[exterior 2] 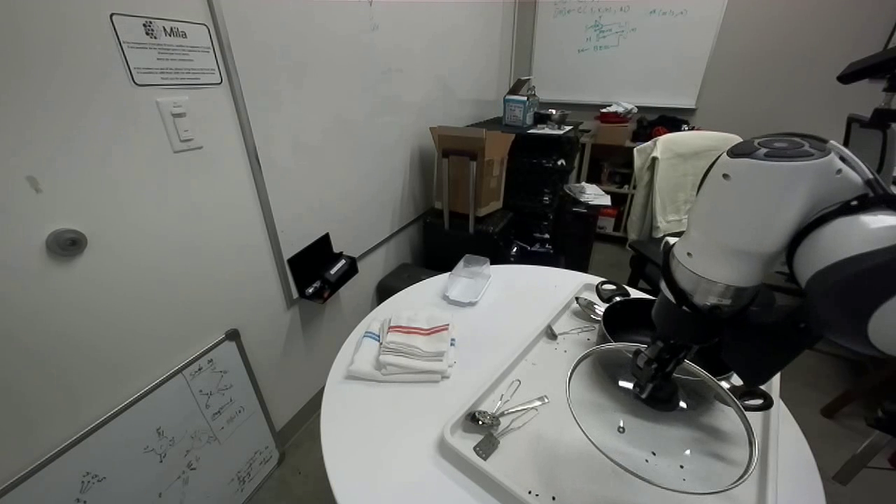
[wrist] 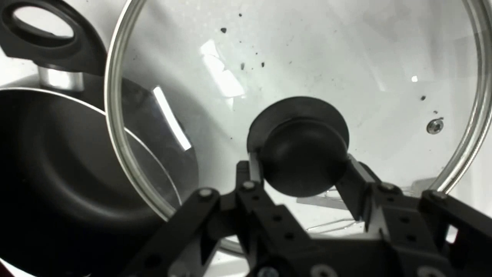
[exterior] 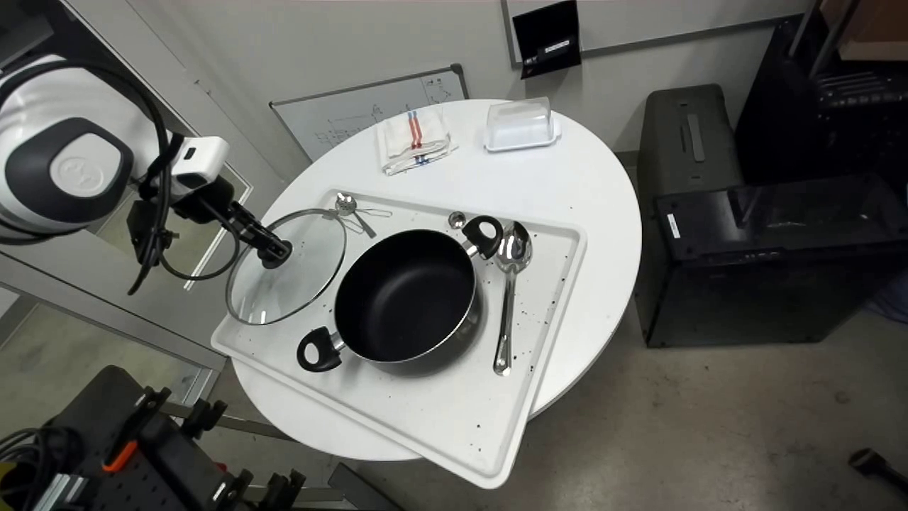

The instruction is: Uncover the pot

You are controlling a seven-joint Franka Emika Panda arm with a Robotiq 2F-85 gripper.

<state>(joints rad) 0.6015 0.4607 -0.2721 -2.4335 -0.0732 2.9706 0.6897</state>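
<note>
Round white table near pale wall: pot uncovered, lid in gripper

On table: off-white tray with raised rim and rounded corners, projecting past table edge in an exterior view; dark specks scattered across.

On tray: pot, wide, round, shallow; black interior with dull sheen, thin bright rim, two black loop handles on metal stubs.

Beside pot: lid of clear glass, round, metal-banded, with bright streaks of reflected light. Lid held clear of tray.

At end effector: narrow grip on black domed knob of lid, pinched from two sides.

Also on tray: long polished spoon just beside pot; small spatula and perforated skimmer, both thin metal, well apart from spoon.

Toward wall, on table: folded cloth towel, white with red and blue stripes; near it, butter dish with clear cover, white base.

Around room: handwritten whiteboard propped against wall, brown cardboard box, smooth grey floor, bulky dark case.
</note>
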